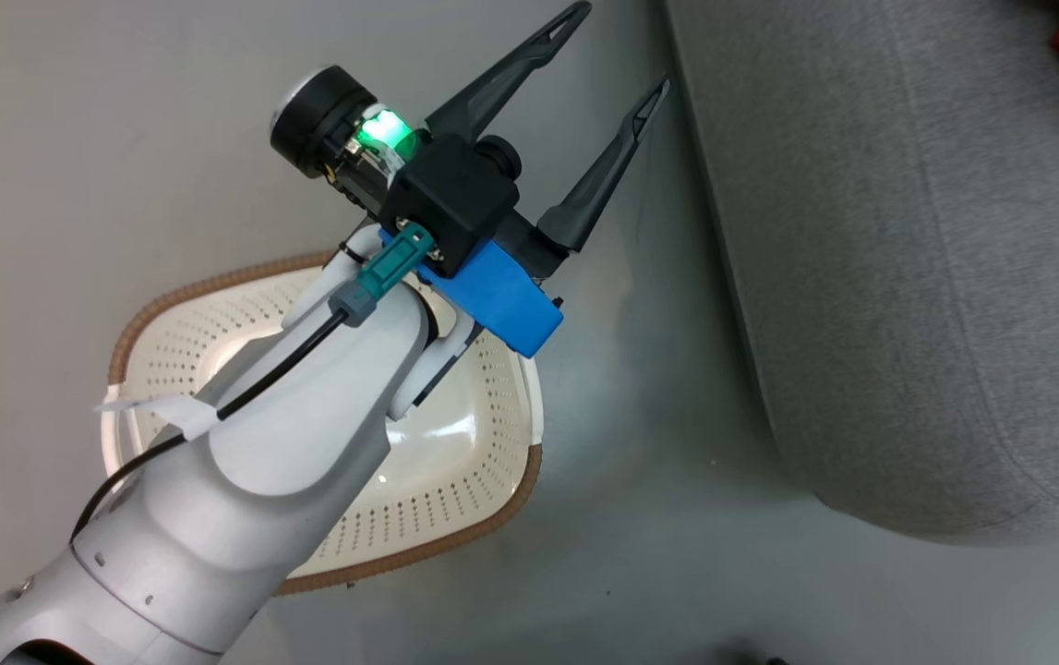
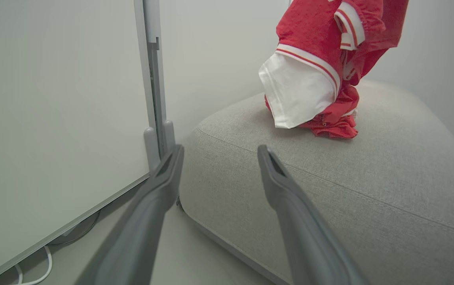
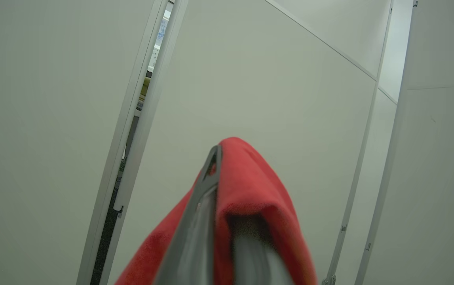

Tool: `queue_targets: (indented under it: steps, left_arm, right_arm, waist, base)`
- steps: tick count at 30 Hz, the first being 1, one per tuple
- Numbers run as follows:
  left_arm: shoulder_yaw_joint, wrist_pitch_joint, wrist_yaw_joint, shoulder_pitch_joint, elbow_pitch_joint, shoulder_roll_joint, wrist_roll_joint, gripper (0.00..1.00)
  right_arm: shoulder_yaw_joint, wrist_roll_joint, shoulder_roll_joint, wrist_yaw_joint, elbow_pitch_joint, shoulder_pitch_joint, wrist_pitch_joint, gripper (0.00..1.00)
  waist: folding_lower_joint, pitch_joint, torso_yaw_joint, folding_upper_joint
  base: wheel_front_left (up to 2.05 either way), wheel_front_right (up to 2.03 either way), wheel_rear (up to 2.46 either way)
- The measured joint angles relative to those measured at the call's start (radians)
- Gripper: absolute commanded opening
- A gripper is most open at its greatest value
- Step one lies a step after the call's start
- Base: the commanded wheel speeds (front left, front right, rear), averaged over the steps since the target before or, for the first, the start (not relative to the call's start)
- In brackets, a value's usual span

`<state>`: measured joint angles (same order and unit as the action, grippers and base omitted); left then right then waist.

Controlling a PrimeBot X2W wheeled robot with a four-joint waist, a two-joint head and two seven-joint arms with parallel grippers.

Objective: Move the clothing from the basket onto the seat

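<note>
And the right gripper (image 3: 227,158) is clamped on the red garment (image 3: 258,186) over the grey sofa (image 2: 369,178), the left gripper (image 1: 623,46) spread wide, empty, near the basket (image 1: 455,480).

Head camera looked down on the seat (image 1: 908,277). Left wrist faced it beyond its fingers (image 2: 290,221); right wrist, wall panels (image 3: 270,79).

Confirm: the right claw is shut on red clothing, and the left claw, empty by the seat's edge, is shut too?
Not quite: the left claw is open, not shut; the left wrist view shows it spread wide with nothing in it. The rest stands: the right claw is shut on red clothing, and the left claw is empty by the seat's edge.
</note>
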<state>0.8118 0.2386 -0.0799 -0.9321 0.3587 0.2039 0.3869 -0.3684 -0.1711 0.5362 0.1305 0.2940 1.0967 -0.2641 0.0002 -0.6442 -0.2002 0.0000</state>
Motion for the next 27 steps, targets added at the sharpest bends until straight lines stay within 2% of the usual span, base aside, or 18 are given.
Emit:
queue_targets:
  steps: [5, 10, 17, 18, 19, 23, 27]
  left_arm:
    - [0.001, -0.004, 0.002, -0.009, -0.009, 0.014, -0.004, 1.00]
    - [0.011, -0.004, 0.002, -0.013, -0.011, 0.013, -0.009, 1.00]
    - [0.012, 0.000, 0.006, -0.012, -0.003, 0.020, -0.006, 1.00]
    - [0.011, 0.001, 0.009, -0.012, -0.001, 0.020, -0.002, 1.00]
    - [0.010, 0.001, 0.009, -0.012, 0.001, 0.020, -0.001, 1.00]
    - [0.006, 0.011, 0.010, 0.009, 0.010, 0.009, 0.010, 1.00]
    - [-0.014, 0.020, 0.013, 0.054, 0.025, 0.002, 0.028, 1.00]
  right_arm:
    - [0.046, -0.006, 0.002, 0.000, 0.183, -0.019, 0.000, 0.00]
    - [0.035, -0.018, -0.047, 0.000, 0.316, -0.063, 0.000, 0.00]
    - [0.046, -0.024, -0.102, 0.000, 0.363, -0.119, 0.000, 0.00]
    - [0.045, -0.023, -0.108, 0.000, 0.360, -0.127, 0.000, 0.56]
    - [0.038, -0.024, -0.114, 0.000, 0.348, -0.137, 0.000, 1.00]
    - [0.008, -0.024, -0.133, 0.000, 0.280, -0.223, 0.000, 1.00]
    - [0.015, -0.023, -0.183, 0.000, 0.198, -0.367, 0.000, 1.00]
  waist:
    - [0.0001, -0.078, 0.006, 0.0000]
    - [0.0001, -0.117, 0.016, 0.0000]
    - [0.0000, -0.107, 0.022, 0.0000]
    - [0.0000, -0.102, 0.020, -0.0001]
    - [0.0000, -0.095, 0.019, 0.0000]
    - [-0.0001, -0.058, 0.015, 0.0000]
    - [-0.0001, 0.000, 0.010, -0.0001]
  base:
    - [0.00, 0.00, 0.00]
    - [0.00, 0.00, 0.00]
    - [0.00, 0.00, 0.00]
    - [0.00, 0.00, 0.00]
    - [0.00, 0.00, 0.00]
    - [0.00, 0.00, 0.00]
    - [0.00, 0.00, 0.00]
